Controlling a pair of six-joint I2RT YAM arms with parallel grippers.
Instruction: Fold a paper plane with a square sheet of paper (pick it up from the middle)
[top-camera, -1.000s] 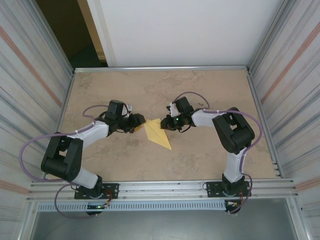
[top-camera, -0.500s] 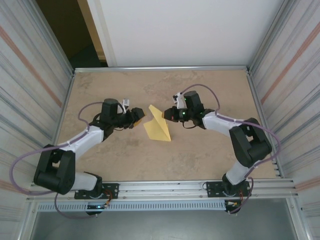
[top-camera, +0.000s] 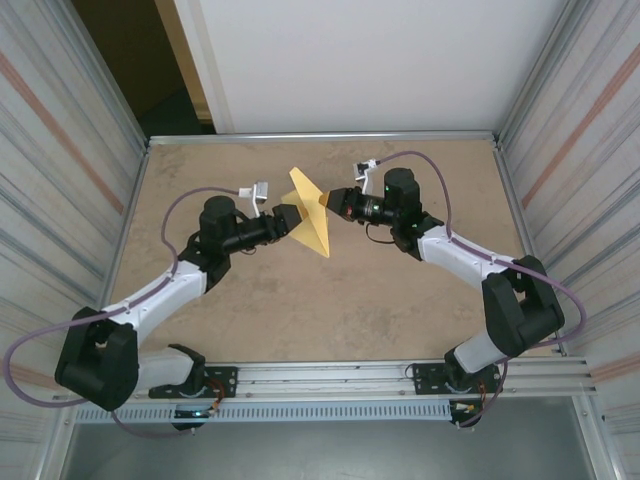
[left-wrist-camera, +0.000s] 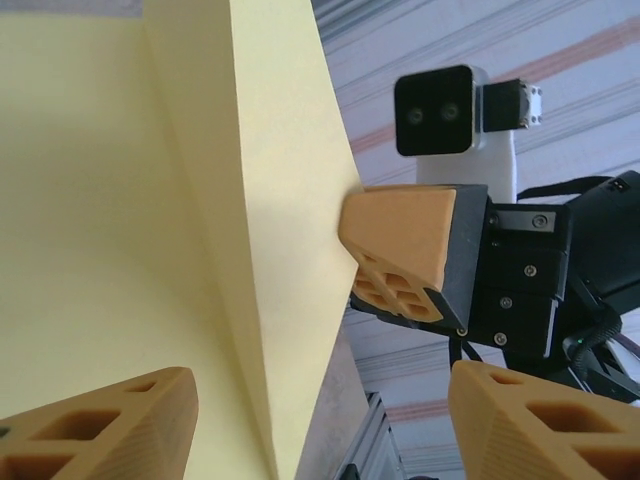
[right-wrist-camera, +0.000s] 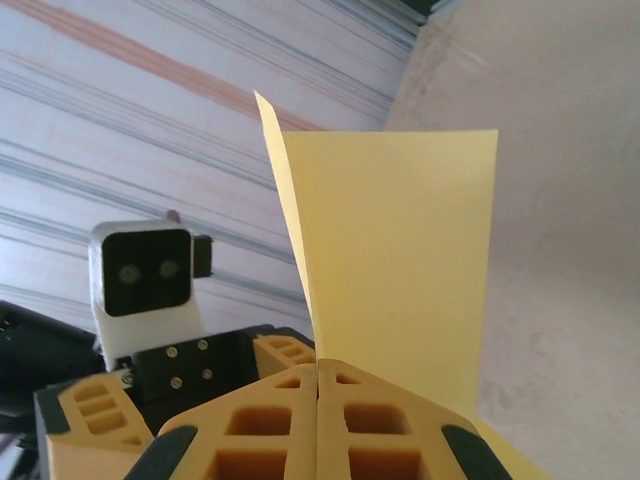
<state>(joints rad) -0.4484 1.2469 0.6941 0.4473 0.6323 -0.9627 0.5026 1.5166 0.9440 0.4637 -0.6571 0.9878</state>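
— While pinching the paper plane (right-wrist-camera: 400, 260) flat between pressed-together tips of the right gripper (right-wrist-camera: 317, 368), holding it aloft over the table (top-camera: 400, 300).
— Spreading the left gripper (left-wrist-camera: 325, 385) wide, straddling its edge, possibly not touching. Risking a crooked crease or tear by closing off-line.

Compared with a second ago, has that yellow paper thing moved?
Yes. In the overhead view the paper plane, pinched by the right hand, has shifted away from the robot, closer to the metal rail at the far edge.
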